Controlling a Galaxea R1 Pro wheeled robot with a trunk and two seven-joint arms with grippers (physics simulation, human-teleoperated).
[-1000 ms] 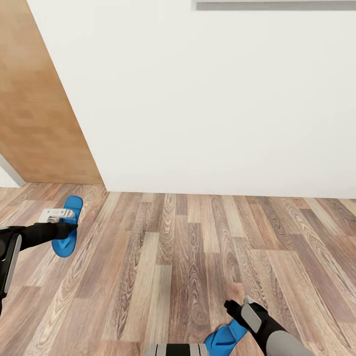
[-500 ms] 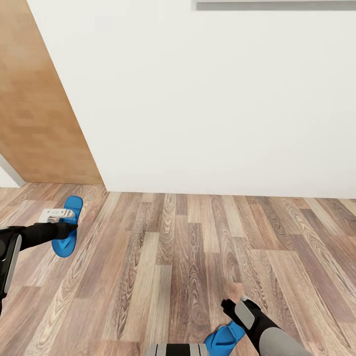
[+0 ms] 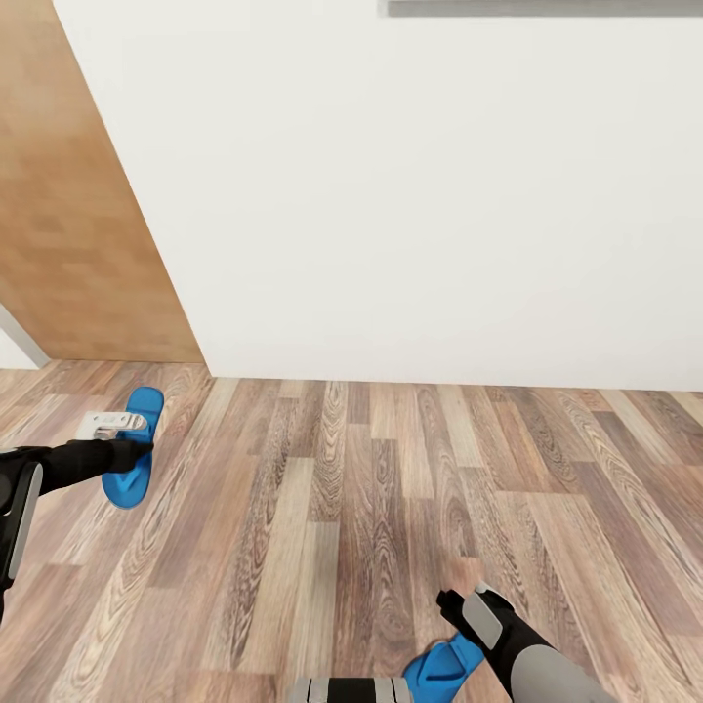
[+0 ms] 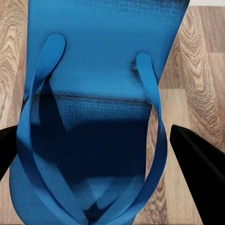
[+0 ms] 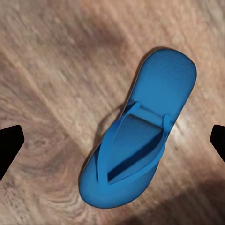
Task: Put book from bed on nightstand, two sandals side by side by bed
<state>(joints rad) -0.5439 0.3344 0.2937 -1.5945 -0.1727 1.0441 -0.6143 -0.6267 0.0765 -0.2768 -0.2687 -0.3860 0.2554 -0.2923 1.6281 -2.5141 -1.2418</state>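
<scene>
**Even, bright render; my right wrist feed is soft**

My head view is evenly lit, the white wall (image 3: pixel 439 195) flat and glare-free. The wood-plank floor (image 3: pixel 342 508) stays sharp. On my left wrist view a dark shadow covers the blue flip-flop sandal (image 4: pixel 93 108). My right wrist view looks blurred, with dim corners.

The left arm (image 3: pixel 59 467) reaches in level from the left edge of the head view, its gripper (image 3: pixel 122 441) held low with the jaws spread wide, one dark fingertip (image 4: pixel 199 164) at each side of the left wrist view. The right arm (image 3: pixel 542 669) rises from the lower right corner, bent forward. Its gripper (image 3: pixel 467 607) points downward, jaws parted far, fingertips (image 5: pixel 9 145) at opposite borders of the right wrist view.
</scene>
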